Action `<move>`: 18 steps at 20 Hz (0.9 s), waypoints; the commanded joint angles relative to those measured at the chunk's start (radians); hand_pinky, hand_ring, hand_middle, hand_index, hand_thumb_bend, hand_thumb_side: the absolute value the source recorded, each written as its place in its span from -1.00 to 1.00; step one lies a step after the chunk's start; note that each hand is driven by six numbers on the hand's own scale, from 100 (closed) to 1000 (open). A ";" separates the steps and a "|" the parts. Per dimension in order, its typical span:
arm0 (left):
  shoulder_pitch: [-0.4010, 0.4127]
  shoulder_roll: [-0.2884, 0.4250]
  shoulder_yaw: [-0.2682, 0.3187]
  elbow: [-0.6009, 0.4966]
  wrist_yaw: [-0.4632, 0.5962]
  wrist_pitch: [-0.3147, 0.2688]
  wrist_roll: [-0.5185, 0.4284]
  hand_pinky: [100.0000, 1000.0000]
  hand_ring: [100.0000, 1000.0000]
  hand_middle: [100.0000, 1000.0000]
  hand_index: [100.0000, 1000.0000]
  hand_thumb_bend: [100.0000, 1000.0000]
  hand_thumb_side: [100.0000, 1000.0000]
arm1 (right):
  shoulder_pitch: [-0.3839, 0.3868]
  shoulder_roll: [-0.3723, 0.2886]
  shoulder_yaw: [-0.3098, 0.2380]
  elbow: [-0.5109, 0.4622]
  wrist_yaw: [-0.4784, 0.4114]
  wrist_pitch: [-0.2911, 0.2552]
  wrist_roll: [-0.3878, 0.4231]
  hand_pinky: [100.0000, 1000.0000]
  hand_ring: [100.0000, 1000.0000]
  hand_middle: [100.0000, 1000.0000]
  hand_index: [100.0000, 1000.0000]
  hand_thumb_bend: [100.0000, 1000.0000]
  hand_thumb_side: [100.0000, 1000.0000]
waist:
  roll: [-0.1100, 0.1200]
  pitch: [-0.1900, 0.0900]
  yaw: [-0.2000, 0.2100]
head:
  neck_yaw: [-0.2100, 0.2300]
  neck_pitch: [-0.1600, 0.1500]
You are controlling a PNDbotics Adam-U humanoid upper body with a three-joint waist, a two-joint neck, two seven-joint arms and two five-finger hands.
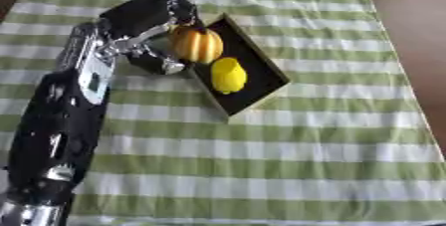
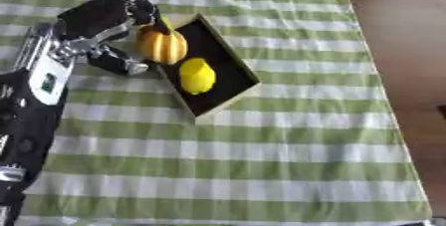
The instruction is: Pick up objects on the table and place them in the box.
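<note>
The left hand (image 1: 148, 18) reaches in from the left side, at the end of a long black arm with silver joints, and sits at the left edge of the box (image 1: 266, 78). Its fingers (image 1: 183, 13) curl over the top of a small orange pumpkin (image 1: 197, 44), and its thumb (image 1: 166, 63) shows below and to the left of the pumpkin, so the hand is gripping the pumpkin. The pumpkin is ribbed and sits at the box's upper left part, over the rim; whether it rests on the box floor or is held just above it cannot be told.

The box is a shallow black tray with a pale rim, lying askew on the tabletop. A yellow object (image 1: 228, 74) lies inside it, just below and to the right of the pumpkin, close to it but whether touching is unclear.

The tabletop is covered by a green and white striped cloth (image 1: 305, 145). Bare brown tabletop (image 1: 414, 31) shows along the right side.

No writing, label or brand can be read on the arm, the box or the cloth. The right hand shows in neither view.
</note>
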 commanded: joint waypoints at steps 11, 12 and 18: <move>0.016 -0.062 0.091 -0.041 -0.217 -0.021 0.145 0.52 0.53 0.32 0.81 -0.64 -1.00 | -0.016 -0.017 0.011 -0.018 0.002 0.043 0.021 1.00 1.00 0.52 1.00 -1.00 -0.18 | -0.008 -0.005 -0.024 | 0.024 0.005; 0.019 -0.062 0.089 -0.039 -0.229 -0.018 0.147 0.60 0.67 0.52 0.94 -0.68 -1.00 | -0.015 -0.015 0.011 -0.018 0.004 0.045 0.022 1.00 1.00 0.52 1.00 -1.00 -0.18 | -0.007 -0.005 -0.023 | 0.022 0.005; 0.032 -0.058 0.063 -0.034 -0.266 -0.033 0.150 0.75 0.80 0.67 1.00 -0.43 -0.11 | -0.009 -0.003 0.014 -0.018 0.022 0.062 0.021 1.00 1.00 0.52 1.00 -1.00 -0.18 | -0.002 -0.007 -0.016 | 0.012 0.005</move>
